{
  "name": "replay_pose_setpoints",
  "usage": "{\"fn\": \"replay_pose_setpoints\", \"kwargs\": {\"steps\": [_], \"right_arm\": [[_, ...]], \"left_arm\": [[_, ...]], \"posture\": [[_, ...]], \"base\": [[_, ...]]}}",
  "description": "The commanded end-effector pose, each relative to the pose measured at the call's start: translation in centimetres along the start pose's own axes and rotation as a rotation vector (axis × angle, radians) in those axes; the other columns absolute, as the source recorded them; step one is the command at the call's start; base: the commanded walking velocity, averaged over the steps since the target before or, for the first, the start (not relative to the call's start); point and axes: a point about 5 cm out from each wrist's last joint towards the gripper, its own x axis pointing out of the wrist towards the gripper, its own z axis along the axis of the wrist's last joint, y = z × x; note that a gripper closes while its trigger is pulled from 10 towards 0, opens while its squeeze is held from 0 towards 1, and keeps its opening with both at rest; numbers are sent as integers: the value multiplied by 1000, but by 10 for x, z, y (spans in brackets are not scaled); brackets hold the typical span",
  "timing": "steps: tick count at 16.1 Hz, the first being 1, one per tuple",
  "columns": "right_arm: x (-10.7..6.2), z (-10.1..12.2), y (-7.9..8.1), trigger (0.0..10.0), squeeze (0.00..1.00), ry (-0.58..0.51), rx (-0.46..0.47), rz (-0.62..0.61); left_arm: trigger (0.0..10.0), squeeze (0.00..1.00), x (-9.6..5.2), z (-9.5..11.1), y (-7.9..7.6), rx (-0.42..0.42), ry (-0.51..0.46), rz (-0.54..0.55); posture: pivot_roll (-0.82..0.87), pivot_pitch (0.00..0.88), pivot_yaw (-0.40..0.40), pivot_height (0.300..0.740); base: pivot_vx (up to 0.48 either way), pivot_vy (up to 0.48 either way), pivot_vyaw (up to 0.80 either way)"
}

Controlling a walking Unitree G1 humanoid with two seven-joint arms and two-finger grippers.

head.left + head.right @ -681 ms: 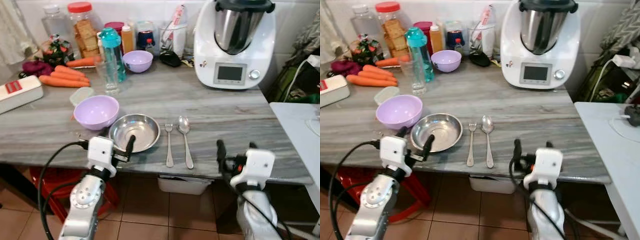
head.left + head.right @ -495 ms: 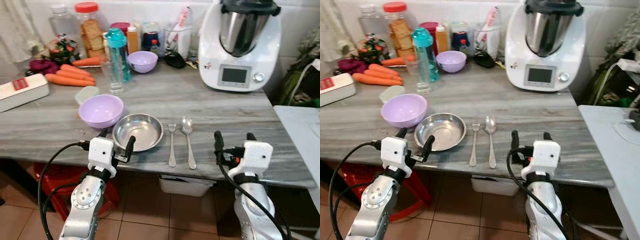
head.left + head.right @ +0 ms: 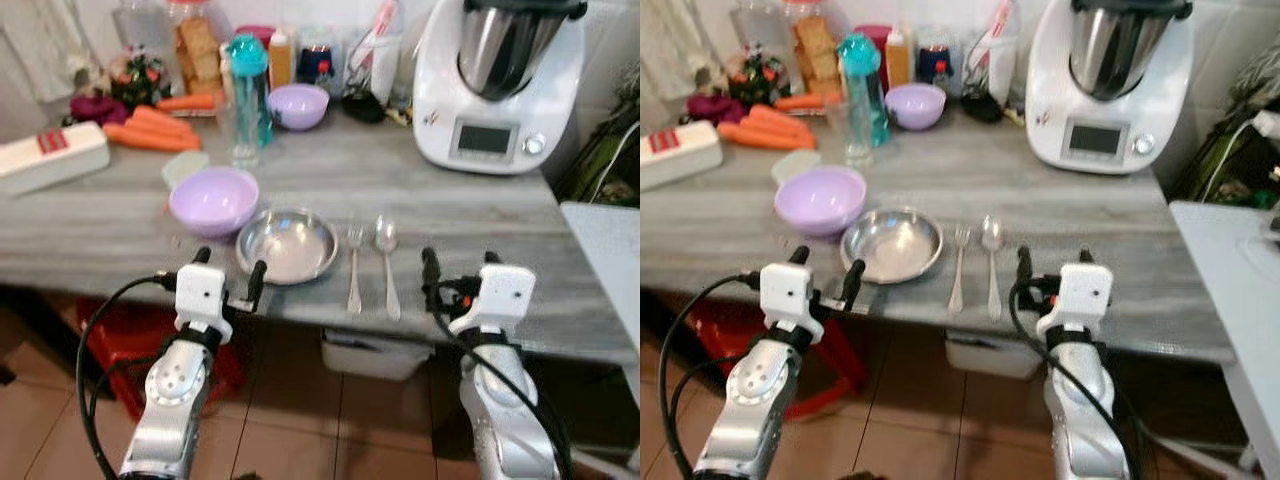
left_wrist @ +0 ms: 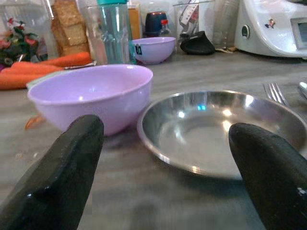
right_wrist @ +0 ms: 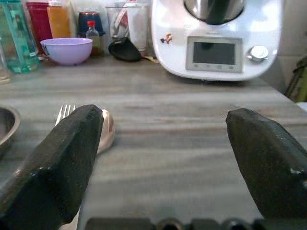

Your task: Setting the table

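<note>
A steel plate (image 3: pixel 287 244) sits at the tabletop (image 3: pixel 460 215) edge with fork (image 3: pixel 354 266) and spoon (image 3: pixel 387 262) aligned beside it (a place setting), lilac bowl (image 3: pixel 213 199) touching; left pincer (image 3: pixel 227 270) and right pincer (image 3: pixel 458 272) hover spread apart, empty, at the near edge.

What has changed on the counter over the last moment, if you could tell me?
Mostly the camera has shifted, so the whole scene sits differently. The left gripper and right gripper are still open and empty at the counter's near edge. The steel plate, purple bowl, fork and spoon have not moved.
</note>
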Motion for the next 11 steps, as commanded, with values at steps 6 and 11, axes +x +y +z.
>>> {"fn": "replay_pose_setpoints", "kwargs": {"steps": [6, 11], "right_arm": [[-2, -3, -6, 10000, 0, -8, 1, -55], [-2, -7, -10, 10000, 0, 2, 16, -83]], "left_arm": [[10000, 0, 5, -2, -3, 9, 21, -27], [10000, 0, 9, -1, -3, 12, 22, -41]], "posture": [[25, 0, 40, 740], [20, 0, 55, 740]], "base": [[-349, 0, 0], [-350, 0, 0]]}}
